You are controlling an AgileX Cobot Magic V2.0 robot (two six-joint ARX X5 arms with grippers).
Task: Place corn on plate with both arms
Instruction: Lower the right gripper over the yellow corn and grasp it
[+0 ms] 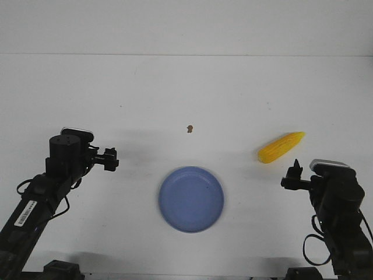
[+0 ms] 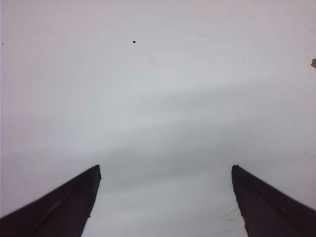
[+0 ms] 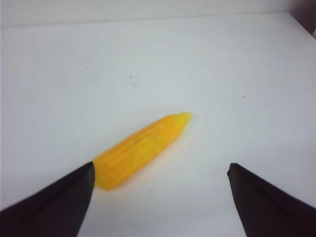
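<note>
the white bench filled nearly the whole front view and ended at a pale wall along its far edge. the two black arms rose from the near corners: the left arm came up from the near left with a white label on its lower link, and the right arm came up from the near right with a loop of cable beside it. the blue-lavender plate lay flat on the bench between the arms, near the front edge, with nothing on it. the corn lay on the bare bench to the right of the plate and a little farther back, well apart from the rim, its thick end toward the plate and its tapered tip pointing away to the right. the right tool sat just on the near side of the corn without touching it; in the right wrist view its fingers stood wide apart with the corn lying ahead of them, its thick end close by one fingertip. the left tool pointed toward the middle of the bench, left of the plate, and in the left wrist view its fingers were spread apart over bare bench. a small brown speck lay on the bench beyond the plate.
</note>
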